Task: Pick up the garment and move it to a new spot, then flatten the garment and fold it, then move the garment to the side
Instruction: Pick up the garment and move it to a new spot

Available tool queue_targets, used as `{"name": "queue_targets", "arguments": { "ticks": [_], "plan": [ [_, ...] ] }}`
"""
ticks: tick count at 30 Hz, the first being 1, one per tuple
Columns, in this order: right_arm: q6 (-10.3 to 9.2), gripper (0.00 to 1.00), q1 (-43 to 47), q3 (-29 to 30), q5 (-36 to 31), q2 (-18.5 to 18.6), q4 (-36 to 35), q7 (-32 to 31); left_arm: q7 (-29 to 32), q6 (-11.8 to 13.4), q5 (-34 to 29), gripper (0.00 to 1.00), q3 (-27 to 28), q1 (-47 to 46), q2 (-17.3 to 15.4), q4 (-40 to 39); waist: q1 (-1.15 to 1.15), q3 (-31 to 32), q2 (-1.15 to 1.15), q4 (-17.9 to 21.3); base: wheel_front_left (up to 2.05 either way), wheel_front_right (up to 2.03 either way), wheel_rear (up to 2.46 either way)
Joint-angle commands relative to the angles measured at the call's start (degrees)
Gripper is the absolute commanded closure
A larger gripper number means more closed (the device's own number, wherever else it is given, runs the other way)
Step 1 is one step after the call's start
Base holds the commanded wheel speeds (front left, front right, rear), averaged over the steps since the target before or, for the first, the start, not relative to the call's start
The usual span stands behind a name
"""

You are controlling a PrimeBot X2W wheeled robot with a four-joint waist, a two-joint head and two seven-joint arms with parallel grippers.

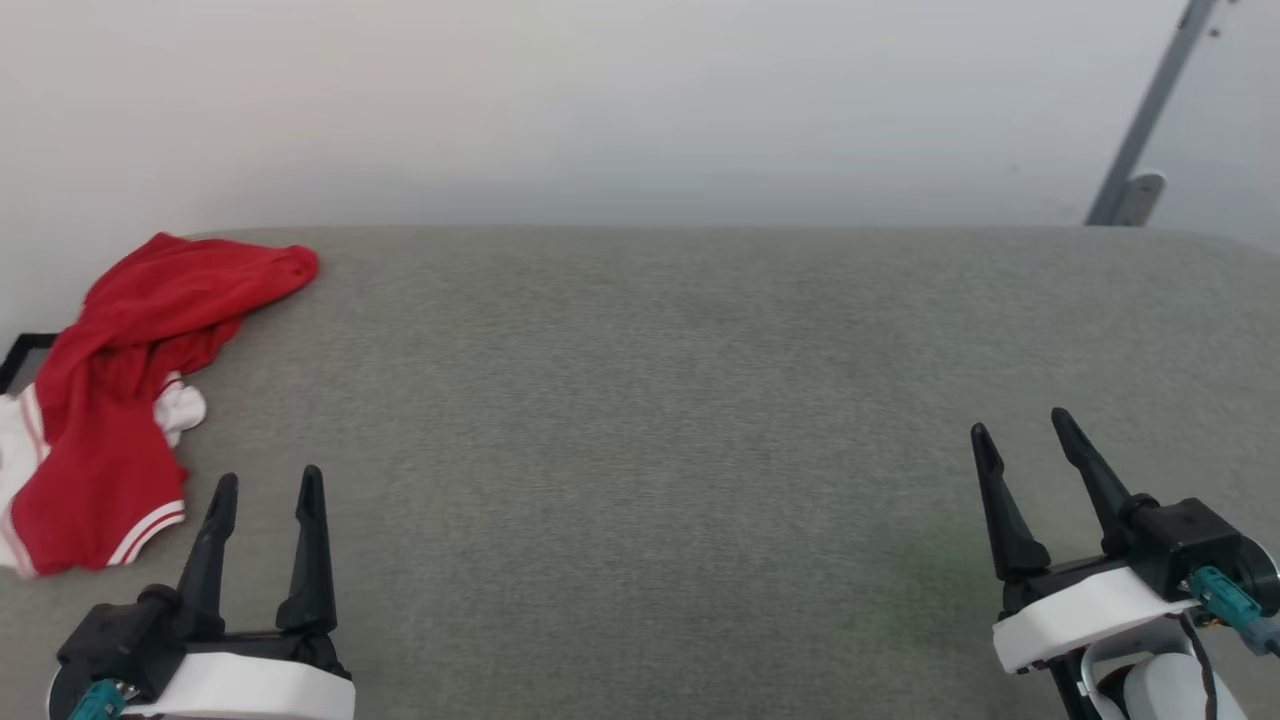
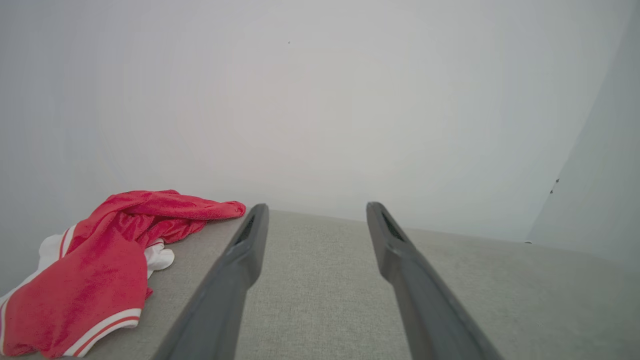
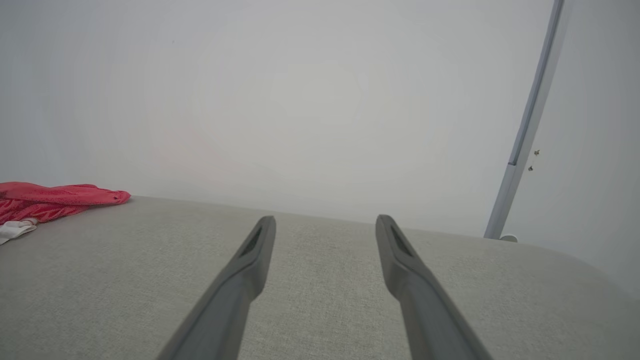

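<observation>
The garment is bright red with white striped bands and lies crumpled at the far left of the grey padded surface. The left wrist view has the garment at its lower left, and the right wrist view catches its red edge at the far left. My left gripper stands open just right of the garment's striped hem, apart from it, with nothing between its fingers. At the lower right my right gripper is open and empty, far from the garment.
A pale wall rises directly behind the surface. A grey metal pole slants up at the back right, also seen as a pole in the right wrist view. A black corner of something peeks out at the left edge.
</observation>
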State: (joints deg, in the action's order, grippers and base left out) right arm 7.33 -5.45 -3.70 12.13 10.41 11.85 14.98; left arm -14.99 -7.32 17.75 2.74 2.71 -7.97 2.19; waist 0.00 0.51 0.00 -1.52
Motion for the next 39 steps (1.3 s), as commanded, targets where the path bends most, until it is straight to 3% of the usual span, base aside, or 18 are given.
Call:
{"name": "queue_targets", "arguments": {
  "ticks": [1, 24, 30, 39],
  "plan": [
    [0.29, 0.0, -0.3, -0.65, 0.51, 0.15, 0.31, 0.32, -0.27, -0.2, 0.02, 0.0, 0.56, -0.86, -0.07, 0.56, 0.0, 0.48, 0.0, -1.92, 0.0, 0.0, 0.0],
    [0.16, 0.0, -3.35, -10.69, 3.42, 0.99, 3.24, 0.32, -0.2, -0.2, -2.43, 0.0, 8.11, -0.5, 1.59, 5.13, 0.0, 4.01, 0.0, -21.51, 0.0, 0.0, 0.0],
    [0.16, 0.0, -4.09, -12.52, 4.21, 0.89, 3.73, 0.31, -0.2, -0.2, -2.73, 0.0, 9.34, -0.27, 1.86, 5.17, 0.0, 4.22, 0.0, -24.65, 0.0, 0.0, 0.0],
    [0.16, 0.0, -6.13, -14.68, 4.76, 1.21, 4.44, 0.32, -0.2, -0.2, -1.79, 0.0, 10.34, -0.11, 2.84, 4.88, 0.0, 2.97, 0.0, -25.84, 0.0, 0.0, 0.0]
  ]
}}
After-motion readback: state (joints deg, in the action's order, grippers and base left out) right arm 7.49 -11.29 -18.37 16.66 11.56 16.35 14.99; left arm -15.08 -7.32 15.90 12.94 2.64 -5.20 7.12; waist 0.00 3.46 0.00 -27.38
